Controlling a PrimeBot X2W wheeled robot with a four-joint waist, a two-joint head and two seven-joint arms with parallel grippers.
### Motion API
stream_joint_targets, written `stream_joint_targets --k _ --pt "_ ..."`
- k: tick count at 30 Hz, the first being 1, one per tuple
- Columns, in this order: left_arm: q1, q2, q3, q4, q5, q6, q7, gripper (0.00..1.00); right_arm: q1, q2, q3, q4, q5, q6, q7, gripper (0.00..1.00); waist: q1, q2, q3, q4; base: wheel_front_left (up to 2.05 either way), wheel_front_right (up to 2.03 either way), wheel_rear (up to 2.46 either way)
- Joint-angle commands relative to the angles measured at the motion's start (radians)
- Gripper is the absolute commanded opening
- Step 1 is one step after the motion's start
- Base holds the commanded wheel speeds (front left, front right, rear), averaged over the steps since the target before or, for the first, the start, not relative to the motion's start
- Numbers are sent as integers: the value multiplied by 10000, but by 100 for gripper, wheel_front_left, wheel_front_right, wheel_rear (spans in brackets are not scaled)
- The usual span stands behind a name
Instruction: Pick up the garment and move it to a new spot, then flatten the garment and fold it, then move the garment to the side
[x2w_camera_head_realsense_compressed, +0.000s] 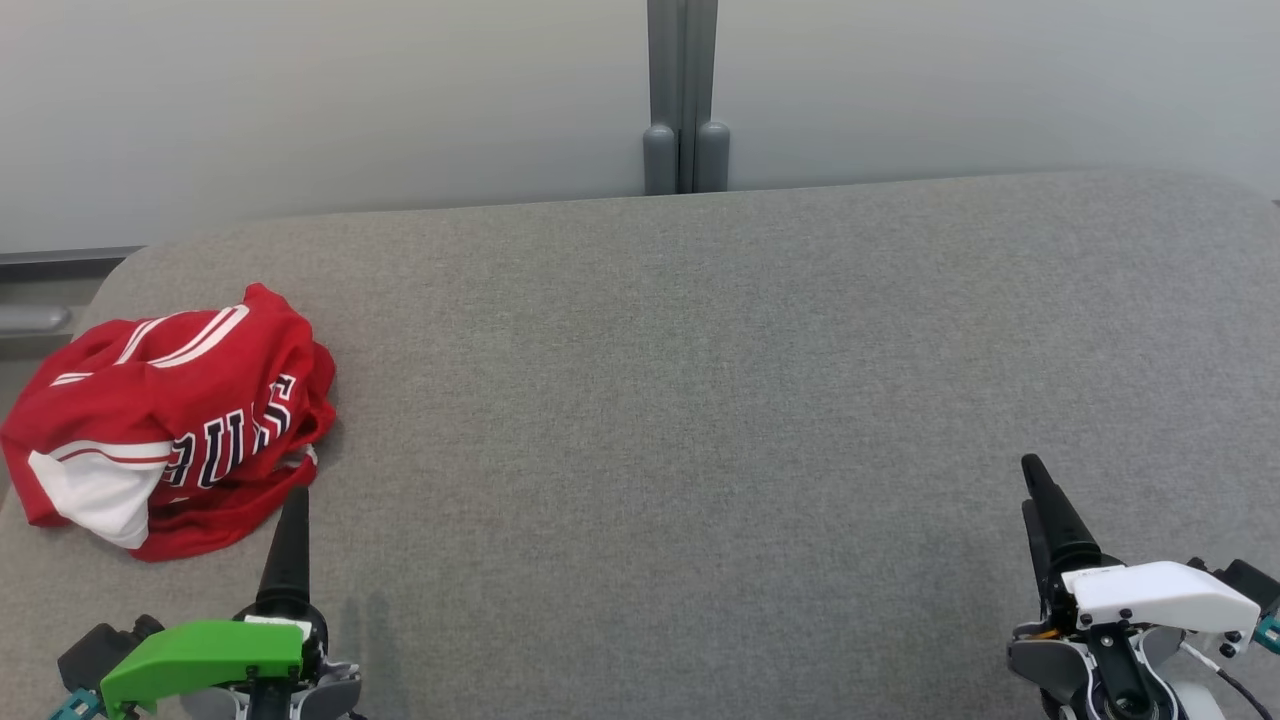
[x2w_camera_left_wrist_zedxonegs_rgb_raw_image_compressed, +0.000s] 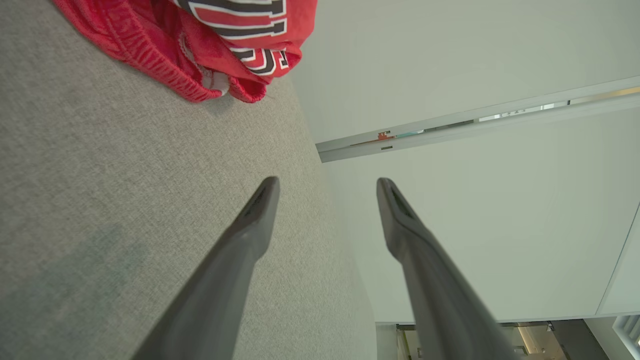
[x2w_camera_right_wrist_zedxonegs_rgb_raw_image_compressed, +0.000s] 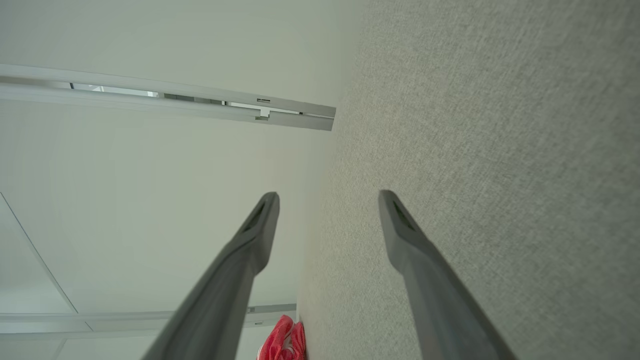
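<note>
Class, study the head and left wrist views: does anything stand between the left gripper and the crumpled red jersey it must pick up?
Nothing visible does. The left gripper, open, points toward the red jersey just ahead of it, with a stretch of bare grey fabric surface between them.

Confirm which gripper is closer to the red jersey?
Left. The left gripper sits open just short of the red jersey, not touching it. The right gripper, also open, is far across the grey surface on the robot's right.
</note>
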Motion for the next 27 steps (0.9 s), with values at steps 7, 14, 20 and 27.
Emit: stream_joint_targets --k 7,14,20,27 --pt "-16 58 -318 -238 1785 198 -367 100 -259 -64 77 -379 -2061 2 -372 100 0 -1 -5 -2 0 0 0" --pt "21 67 -519 -316 3162 333 -636 100 -239 -73 169 -474 -3400 2 -643 100 0 -1 -10 -3 0 0 0" --pt "41 74 -687 -359 4228 469 -848 100 -262 -79 212 -453 -4337 2 -858 100 0 -1 -18 -1 0 0 0" --pt "48 81 -869 -370 5299 579 -1082 100 -311 -87 222 -446 -5377 3 -1089 100 0 -1 -19 -7 0 0 0"
